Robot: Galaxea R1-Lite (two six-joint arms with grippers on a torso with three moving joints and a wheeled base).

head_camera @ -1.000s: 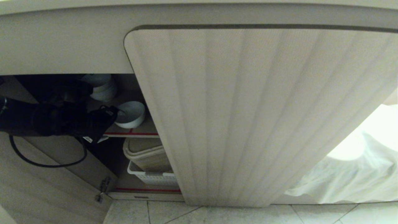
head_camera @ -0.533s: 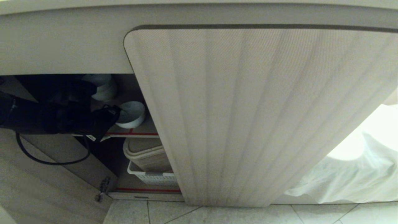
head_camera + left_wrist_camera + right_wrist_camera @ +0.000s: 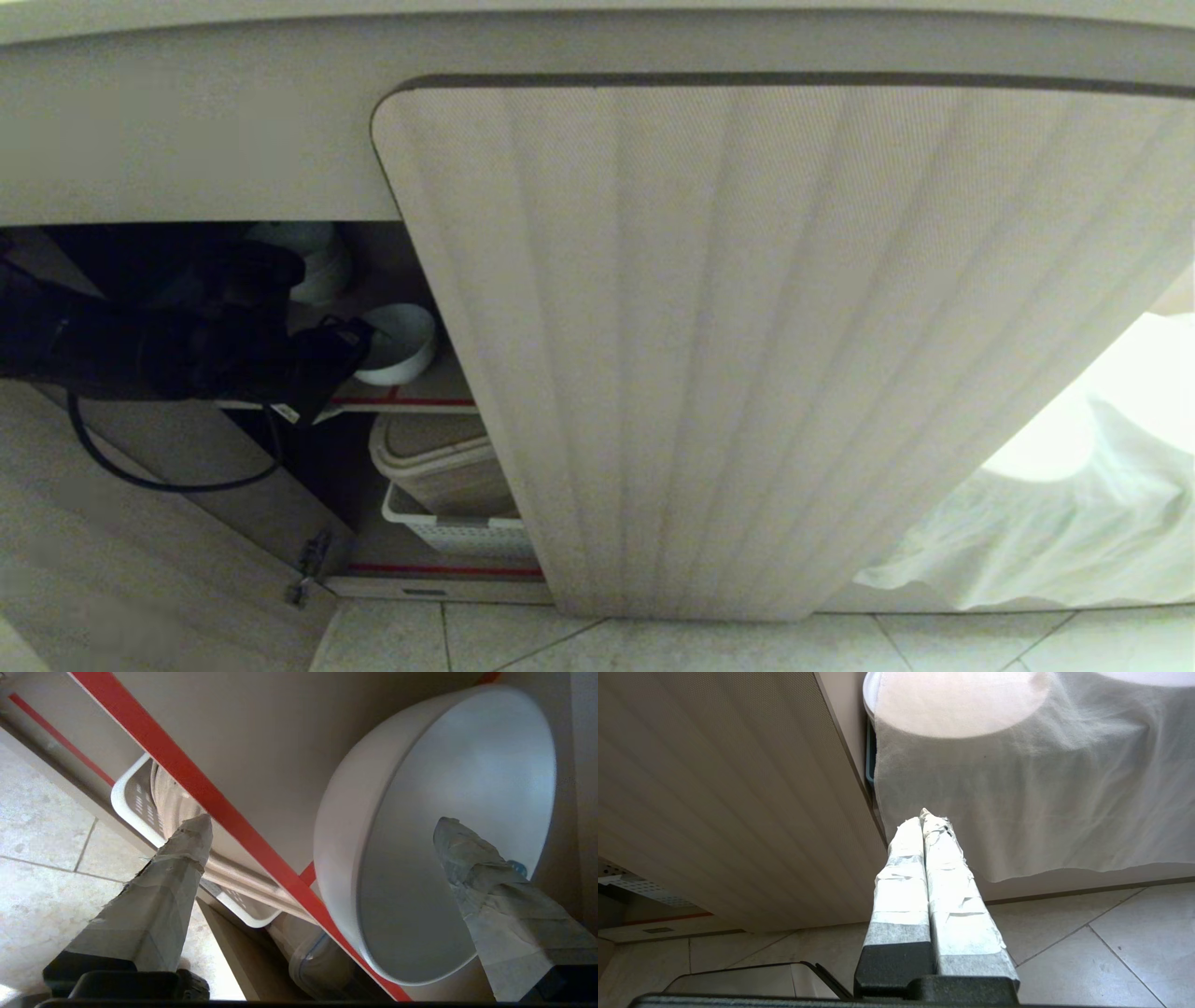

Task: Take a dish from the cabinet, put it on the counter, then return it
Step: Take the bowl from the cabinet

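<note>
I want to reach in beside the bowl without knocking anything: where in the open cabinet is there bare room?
Bare shelf lies between the bowl and the red edge, where the open left gripper straddles the rim. Behind, stacked white dishes crowd the back. Below, a lidded bin and basket fill the lower shelf.

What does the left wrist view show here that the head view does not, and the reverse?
Left wrist only: the left end effector open, one finger over the white bowl's inside, the other outside its wall. Head only: the fluted cabinet door and a draped white cloth. Both: bowl, red-edged shelf, white basket.
</note>
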